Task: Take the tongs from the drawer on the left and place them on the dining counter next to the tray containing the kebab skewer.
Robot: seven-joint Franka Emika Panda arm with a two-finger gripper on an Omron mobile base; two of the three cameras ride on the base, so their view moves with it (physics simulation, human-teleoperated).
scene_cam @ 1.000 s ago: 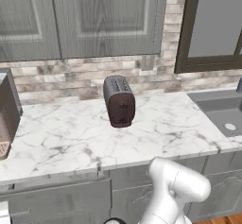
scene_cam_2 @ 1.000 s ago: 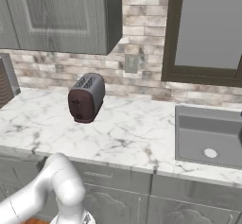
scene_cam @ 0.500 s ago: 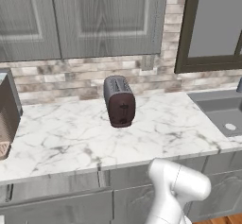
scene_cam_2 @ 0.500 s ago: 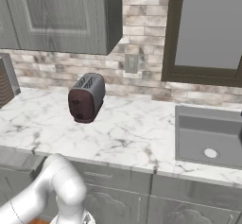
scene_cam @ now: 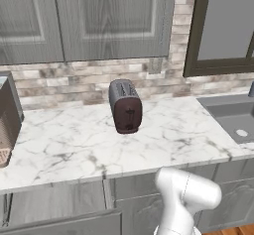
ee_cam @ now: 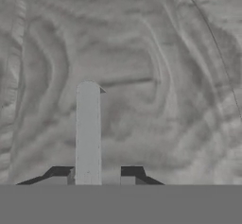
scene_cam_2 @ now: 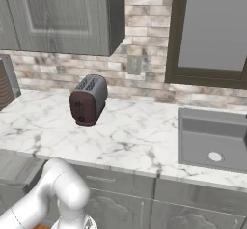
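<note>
Down low in the hand view, the gripper (ee_cam: 97, 173) faces the plain grey wood-grain drawer front (ee_cam: 165, 76) at close range. A pale grey straight bar handle (ee_cam: 88, 128) runs away from between the two dark fingertips (ee_cam: 60, 173). The jaws stand slightly apart: the bar sits against one tip, with a gap to the other. Above, a dark brown toaster (scene_cam: 125, 106) stands on the white marble counter (scene_cam: 64, 149).

A dark toaster (scene_cam: 125, 105) stands on the marble worktop (scene_cam: 74, 149).
</note>
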